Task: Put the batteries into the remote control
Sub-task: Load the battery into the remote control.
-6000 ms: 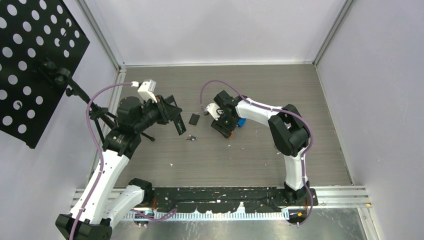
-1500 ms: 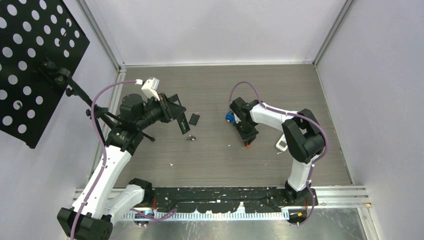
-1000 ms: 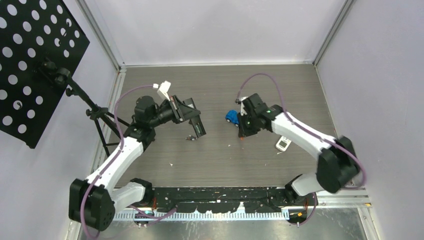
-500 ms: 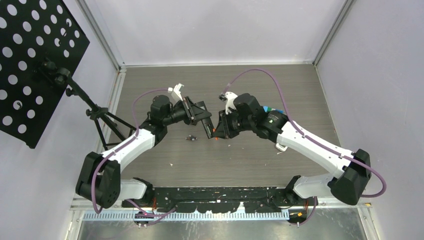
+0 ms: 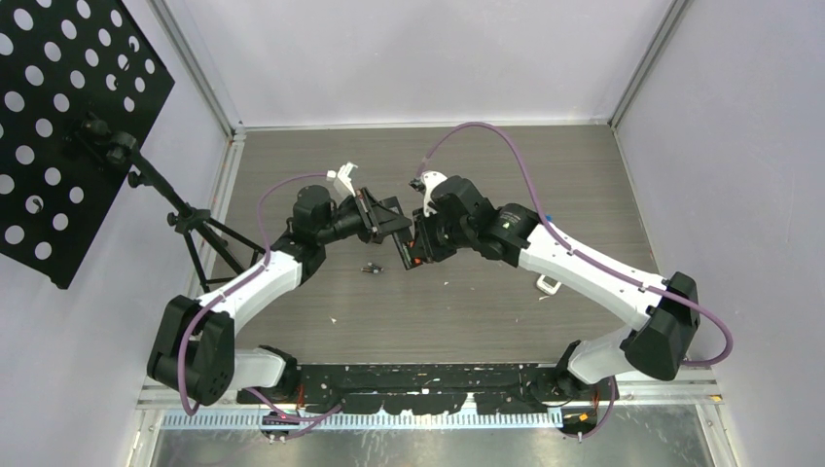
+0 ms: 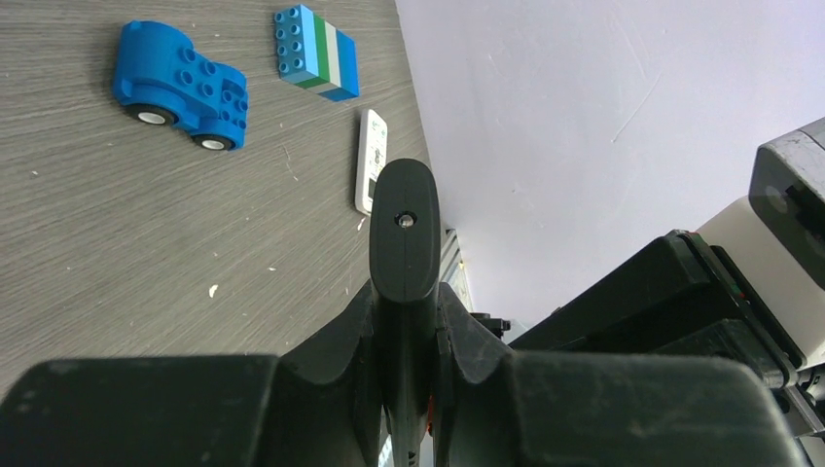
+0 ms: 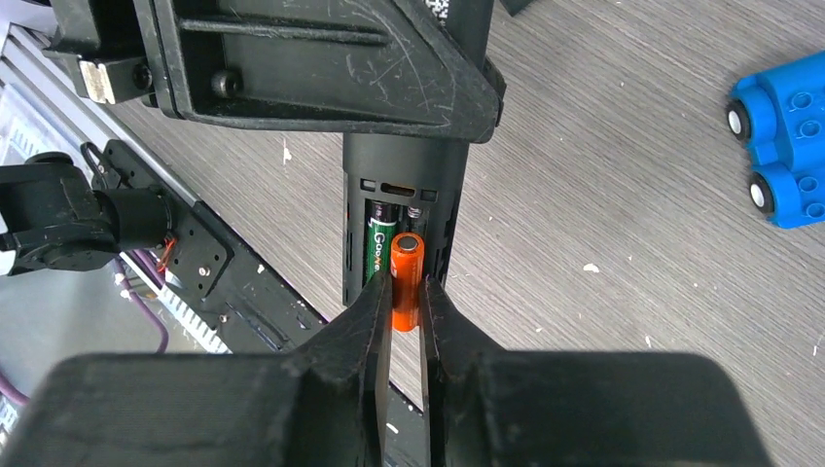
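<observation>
Item: remote control (image 6: 406, 233) – black, gripped in the closed left end effector (image 6: 407, 336), held above the middle of the desk (image 5: 486, 311). Its back faces the right wrist camera, with the battery compartment uncovered.

Item: green-black battery (image 7: 377, 248) – seated in the left slot of that compartment.

Item: orange-red battery (image 7: 407, 265) – pinched between the narrowly closed fingers of the right end effector (image 7: 404, 295). Its upper end is at the open slot beside the green-black one; whether it touches the slot cannot be told.

Item: two loose dark batteries (image 5: 372, 268) – lie on the desk, just left of and nearer than the remote control.

Other stock, right of the two end effectors:
- blue toy car (image 6: 180, 83)
- striped block stack (image 6: 316, 63), beside the car
- small white handset (image 5: 550, 283), flat on the desk nearer the right arm's base
</observation>
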Controlling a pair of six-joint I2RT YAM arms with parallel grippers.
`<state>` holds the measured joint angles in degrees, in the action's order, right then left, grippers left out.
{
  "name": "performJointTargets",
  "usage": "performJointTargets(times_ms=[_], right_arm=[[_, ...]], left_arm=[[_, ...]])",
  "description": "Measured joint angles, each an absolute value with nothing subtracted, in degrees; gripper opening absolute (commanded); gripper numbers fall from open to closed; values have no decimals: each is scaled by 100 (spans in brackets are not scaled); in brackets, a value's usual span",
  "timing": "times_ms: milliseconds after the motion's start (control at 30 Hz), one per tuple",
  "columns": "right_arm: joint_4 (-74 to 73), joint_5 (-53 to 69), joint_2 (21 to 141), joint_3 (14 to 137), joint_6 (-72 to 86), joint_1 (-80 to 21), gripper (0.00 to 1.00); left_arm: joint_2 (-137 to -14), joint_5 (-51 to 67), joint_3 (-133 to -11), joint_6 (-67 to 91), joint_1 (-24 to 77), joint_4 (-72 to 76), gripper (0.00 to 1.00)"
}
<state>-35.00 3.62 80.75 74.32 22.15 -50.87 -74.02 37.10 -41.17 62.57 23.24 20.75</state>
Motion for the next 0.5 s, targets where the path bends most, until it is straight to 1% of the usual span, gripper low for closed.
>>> performJointTargets(times_ms=[233, 500], right_arm=[[-3614, 390, 8230, 7566, 2147, -5089, 24], [-3815, 388, 8377, 7684, 2132, -5089, 35]], left_arm=[[-7404, 3715, -4073, 6276, 2324, 2093, 0], [-7443, 3717, -4053, 6283, 2324, 2112, 0]])
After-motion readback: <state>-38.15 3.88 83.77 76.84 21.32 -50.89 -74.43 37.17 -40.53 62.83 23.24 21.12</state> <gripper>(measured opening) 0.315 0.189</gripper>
